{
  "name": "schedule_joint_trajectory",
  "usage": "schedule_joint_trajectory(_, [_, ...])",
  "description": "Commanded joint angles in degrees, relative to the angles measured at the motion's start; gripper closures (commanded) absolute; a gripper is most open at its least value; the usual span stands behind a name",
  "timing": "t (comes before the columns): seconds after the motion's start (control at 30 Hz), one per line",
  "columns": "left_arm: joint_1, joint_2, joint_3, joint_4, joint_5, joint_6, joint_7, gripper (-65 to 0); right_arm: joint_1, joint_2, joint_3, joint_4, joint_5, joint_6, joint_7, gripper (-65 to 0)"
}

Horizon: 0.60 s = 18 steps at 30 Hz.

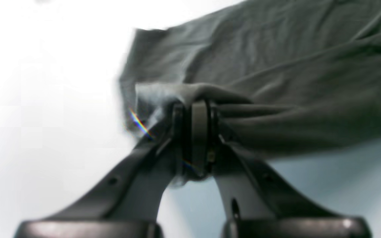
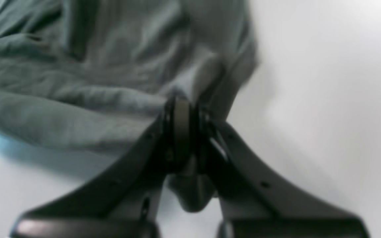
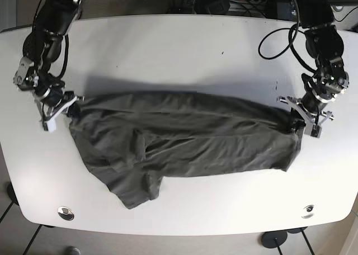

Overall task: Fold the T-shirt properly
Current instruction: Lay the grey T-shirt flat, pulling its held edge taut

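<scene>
Mostly blurred, both wrist views show each tool pinching the T-shirt (image 3: 184,140): left tool (image 1: 195,132), right tool (image 2: 182,132) (fingertips buried in cloth), above the tabletop (image 3: 168,48).

The T-shirt (image 3: 184,140) is soft, matt grey cloth with many wrinkles; the table (image 3: 168,48) is smooth white; the 2 grippers look black plastic, slightly glossy
</scene>
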Motion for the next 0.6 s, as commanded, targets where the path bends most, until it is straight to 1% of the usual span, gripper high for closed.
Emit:
schedule_joint_trajectory(0.03, [4.3,-1.3,-2.3,0.8,-0.8,0.1,-2.7,0.0,-5.1,1.2,0.4,1.5,5.0,-0.15,1.8,-1.6])
schedule_joint_trajectory(0.1, [8.1,-1.3,-4.3,1.0,-0.8,0.0,-2.7,0.0,-10.8,1.4,1.4,3.5,8.0,-0.32,1.9,-1.6])
schedule_joint_trajectory(0.13, [9.2,-1.3,-5.0,1.1,-0.8,-0.5,-2.6,0.0,-12.5,1.0,2.5,5.0,8.4,-0.32,1.7,-1.6])
schedule_joint_trajectory(0.23, [14.3,-1.2,-9.2,3.4,-0.8,-3.8,-2.2,0.0,-17.9,0.9,3.9,10.5,8.8,-0.32,1.6,-1.7])
schedule_joint_trajectory(0.47, [18.9,-1.2,-12.5,3.8,-0.8,-4.3,-2.2,0.0,-22.8,0.9,3.9,13.7,9.1,0.20,1.6,-2.4])
schedule_joint_trajectory(0.5, [19.4,-1.3,-12.6,3.8,-0.8,-4.3,-2.2,-1.0,-23.7,0.9,3.9,14.3,9.8,0.20,1.6,-4.4])
schedule_joint_trajectory(0.53, [19.8,-1.3,-12.6,3.8,-0.8,-4.3,-2.2,-5.0,-24.9,0.9,4.0,15.1,11.0,0.20,1.6,-9.0])
schedule_joint_trajectory(0.57, [20.7,-1.4,-12.6,3.9,-0.8,-4.3,-2.2,-13.6,-26.8,0.9,4.0,16.6,13.0,0.20,1.7,-19.3])
schedule_joint_trajectory(0.6, [21.2,-1.4,-12.7,4.7,-0.8,-4.3,-2.2,-19.9,-28.0,0.9,4.0,17.7,14.2,0.20,2.0,-27.9])
